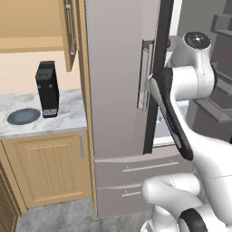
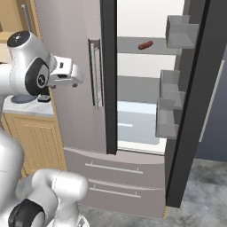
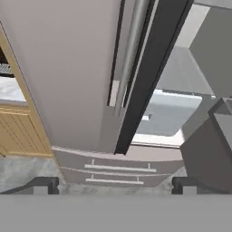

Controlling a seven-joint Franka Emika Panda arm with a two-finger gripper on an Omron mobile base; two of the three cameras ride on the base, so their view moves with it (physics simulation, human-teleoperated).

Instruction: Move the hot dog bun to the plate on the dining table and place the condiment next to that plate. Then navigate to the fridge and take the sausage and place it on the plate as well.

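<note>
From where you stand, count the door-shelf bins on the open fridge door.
3. All hang on the inside of the open right door of the tall grey stainless-steel fridge: a top grey bin, a middle bin and a lowest bin. More may sit above the frame.

We see a marble counter (image 1: pixel 68 118) left of the fridge (image 2: pixel 75 71), above a wooden cabinet. On it a dark blue-grey plate (image 1: pixel 23 116) lies near the front left, and a black box-like appliance (image 1: pixel 47 89) stands upright just beside the plate, toward the back. Inside the open fridge, a sausage (image 2: pixel 145 45) lies on an upper shelf (image 2: pixel 133 48), toward its right end.
</note>
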